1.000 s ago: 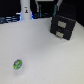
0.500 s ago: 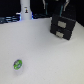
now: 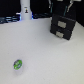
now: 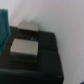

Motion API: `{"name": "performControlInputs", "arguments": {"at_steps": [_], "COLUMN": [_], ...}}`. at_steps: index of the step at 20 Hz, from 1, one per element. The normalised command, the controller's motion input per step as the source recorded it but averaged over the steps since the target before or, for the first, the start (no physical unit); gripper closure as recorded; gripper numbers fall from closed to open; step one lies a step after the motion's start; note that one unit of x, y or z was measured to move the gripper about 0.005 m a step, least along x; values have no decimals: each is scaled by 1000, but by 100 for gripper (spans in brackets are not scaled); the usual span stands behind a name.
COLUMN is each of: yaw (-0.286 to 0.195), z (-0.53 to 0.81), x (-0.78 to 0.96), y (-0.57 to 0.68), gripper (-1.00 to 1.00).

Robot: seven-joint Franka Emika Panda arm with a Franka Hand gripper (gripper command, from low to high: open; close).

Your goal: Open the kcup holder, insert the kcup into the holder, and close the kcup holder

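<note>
- Hanging over the kcup holder (image 3: 62,26) at the far side of the exterior view's right, the gripper (image 3: 63,7) was spread open.
- The black holder (image 4: 32,55) appeared closed in the wrist view.
- The green-topped kcup (image 3: 18,64) lay well apart on the white table (image 3: 50,60), toward the exterior view's left.

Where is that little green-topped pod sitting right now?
In the exterior view, the kcup lies alone on the white table, low on that view's left, far from the black kcup holder at the upper right.
</note>
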Motion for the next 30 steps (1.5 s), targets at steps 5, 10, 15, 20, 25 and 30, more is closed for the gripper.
{"name": "performControlInputs", "arguments": {"at_steps": [5, 10, 15, 20, 25, 30], "yaw": [-131, -88, -58, -45, -34, -35], "z": [-226, -353, -374, -401, -445, -416], "x": [-282, -127, -102, -121, -227, -302], "y": [652, 470, 407, 315, 170, 64], "gripper": [-100, -100, -100, -100, -100, -100]}}
